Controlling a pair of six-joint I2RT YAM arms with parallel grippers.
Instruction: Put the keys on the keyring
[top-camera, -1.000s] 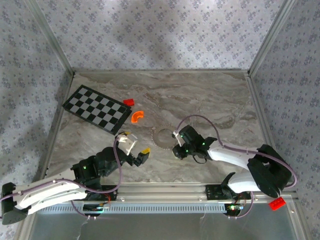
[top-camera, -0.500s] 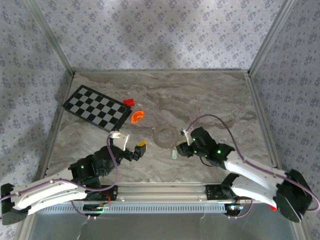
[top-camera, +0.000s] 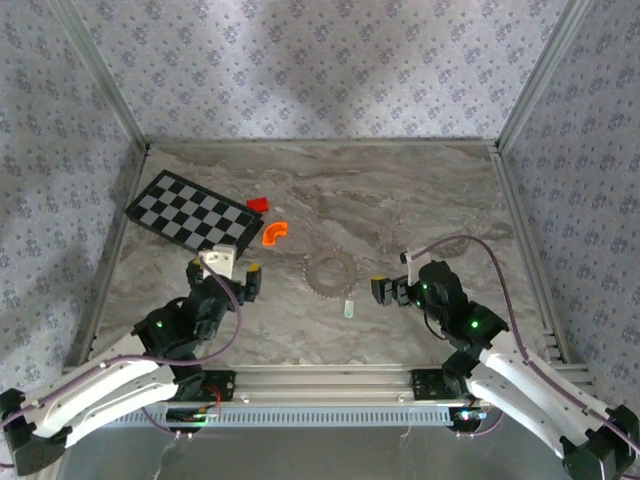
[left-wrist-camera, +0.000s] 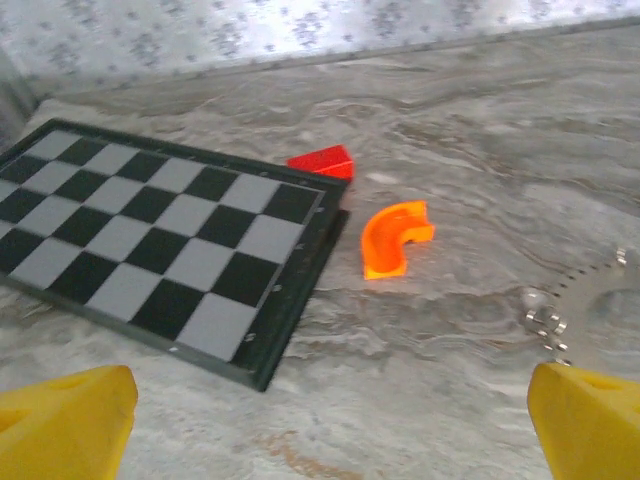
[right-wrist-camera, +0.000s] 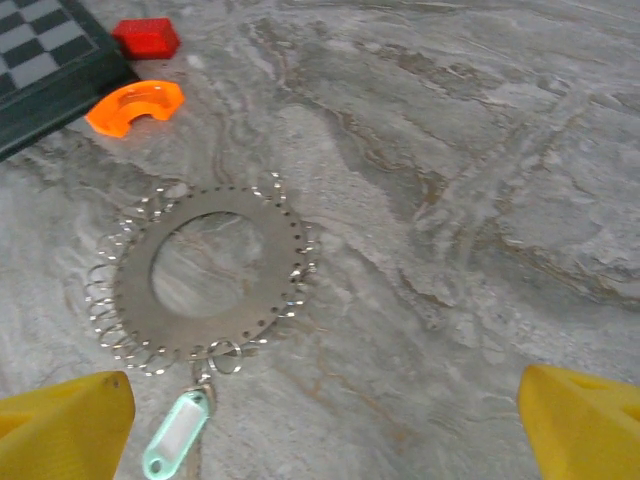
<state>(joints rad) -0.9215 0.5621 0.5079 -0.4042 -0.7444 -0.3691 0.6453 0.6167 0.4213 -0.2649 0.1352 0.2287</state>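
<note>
The keyring (top-camera: 313, 277) (right-wrist-camera: 135, 300), a flat silvery ring fringed with small wire loops, lies on the marble table; its edge also shows in the left wrist view (left-wrist-camera: 585, 320). The key (top-camera: 349, 309) (right-wrist-camera: 175, 435), a pale green oblong tag, lies just below the ring with its small link touching a loop of the fringe. My right gripper (top-camera: 388, 286) (right-wrist-camera: 322, 430) is open to the right of the ring, and its yellow fingertips (right-wrist-camera: 585, 420) hold nothing. My left gripper (top-camera: 226, 270) (left-wrist-camera: 325, 430) is open left of the ring, holding nothing.
A checkerboard (top-camera: 190, 216) (left-wrist-camera: 150, 240) lies at the back left. Beside it are a small red block (top-camera: 258, 203) (left-wrist-camera: 322, 161) (right-wrist-camera: 146, 37) and an orange curved piece (top-camera: 274, 232) (left-wrist-camera: 395, 237) (right-wrist-camera: 134, 105). Patterned walls enclose the table.
My right gripper has opened and drawn back to the right, leaving the key lying at the ring's near rim. My left gripper has pulled back to the left.
</note>
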